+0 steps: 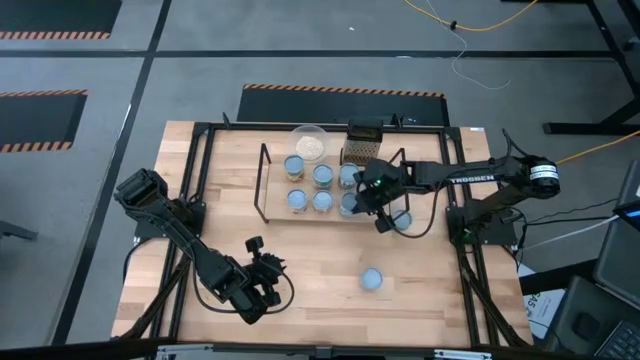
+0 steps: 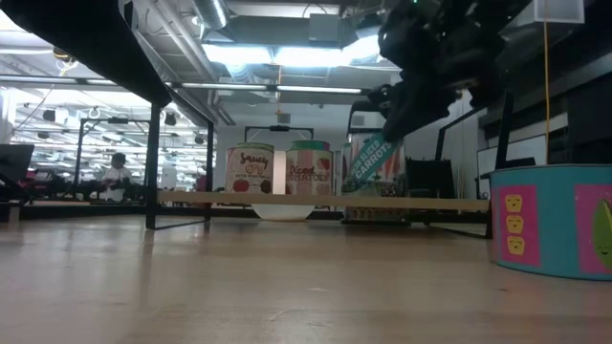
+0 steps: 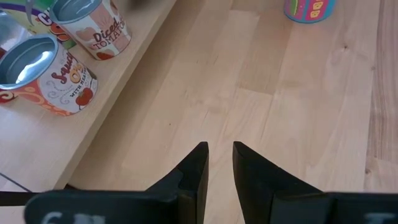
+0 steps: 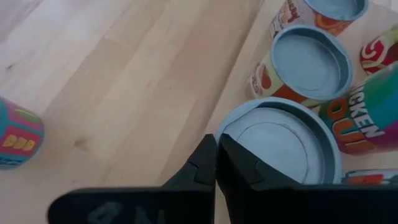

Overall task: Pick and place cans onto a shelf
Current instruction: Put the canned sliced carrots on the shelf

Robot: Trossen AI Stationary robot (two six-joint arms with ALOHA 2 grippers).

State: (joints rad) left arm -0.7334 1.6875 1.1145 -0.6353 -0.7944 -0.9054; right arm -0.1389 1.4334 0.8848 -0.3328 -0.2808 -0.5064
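The light-wood shelf (image 1: 275, 187) holds several cans (image 1: 322, 176) standing upright on their bases. My right gripper (image 1: 372, 203) is at the shelf's right end, shut on one more can (image 4: 280, 146), the tilted "Carrots" can (image 2: 371, 164) in the low view. Two more cans stand on the table: one beside the right arm (image 1: 401, 221) and one nearer the front (image 1: 371, 279). My left gripper (image 1: 268, 278) hangs over the table's front left, narrowly open (image 3: 221, 165) and empty. My right gripper pinches the can's top rim (image 4: 225, 132) at its edge, one finger over the recessed top and one outside the wall. The fingers come slanting down from the table's right. The can hangs tilted at the shelf's right end; I cannot tell whether its base touches the board.
A clear bowl (image 1: 309, 142) with whitish contents and a dark mesh box (image 1: 362, 148) stand behind the shelf. The shelf's black wire end frames (image 1: 264, 180) rise at both ends. Bare wood lies in front of the shelf, between the arms.
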